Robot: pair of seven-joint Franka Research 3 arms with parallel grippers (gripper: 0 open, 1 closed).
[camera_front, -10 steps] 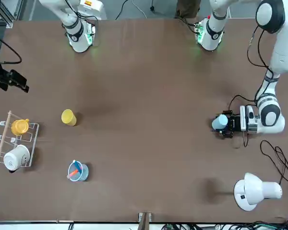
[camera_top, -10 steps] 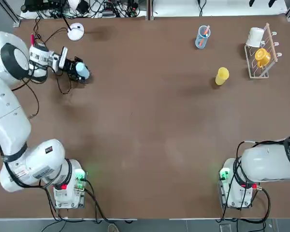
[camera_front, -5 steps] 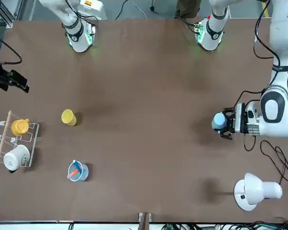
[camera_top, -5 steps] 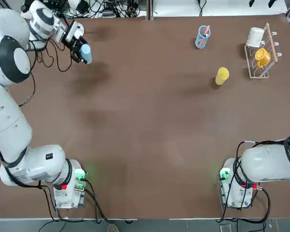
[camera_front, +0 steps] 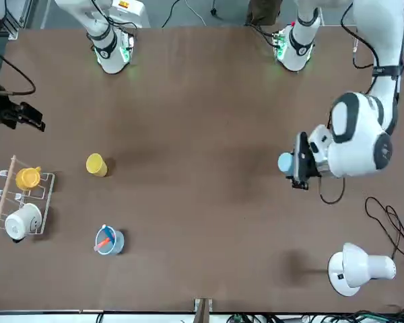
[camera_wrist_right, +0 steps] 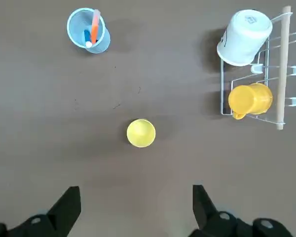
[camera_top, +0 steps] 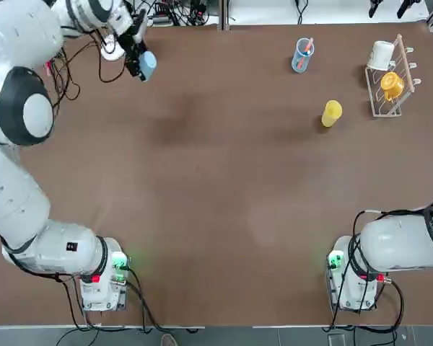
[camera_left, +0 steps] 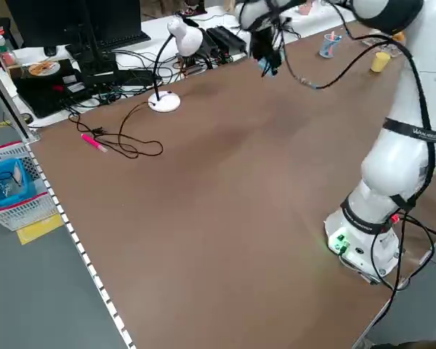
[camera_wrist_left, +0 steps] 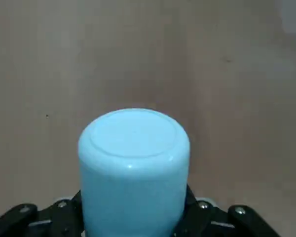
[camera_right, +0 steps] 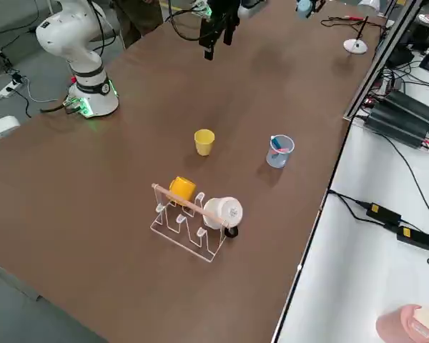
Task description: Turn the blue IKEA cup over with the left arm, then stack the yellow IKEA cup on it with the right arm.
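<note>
Pinching the blue cup between its fingers, the left gripper hangs above the worktop, on the left arm's side. The cup's closed, rounded base faces the left wrist camera, and a finger lies along each side of its wall. The white lamp stands on the worktop beyond these fingers, apart from them.

The right gripper is raised on the right arm's side, with its fingers spread wide and holding nothing. Out ahead of these fingers, apart from both, the yellow cup stands upright on the worktop with its mouth upward. Farther out from them is a light blue tumbler with pens in it. Off to the right of the same fingers, a wire rack holds the white mug and the orange-yellow mug.
</note>
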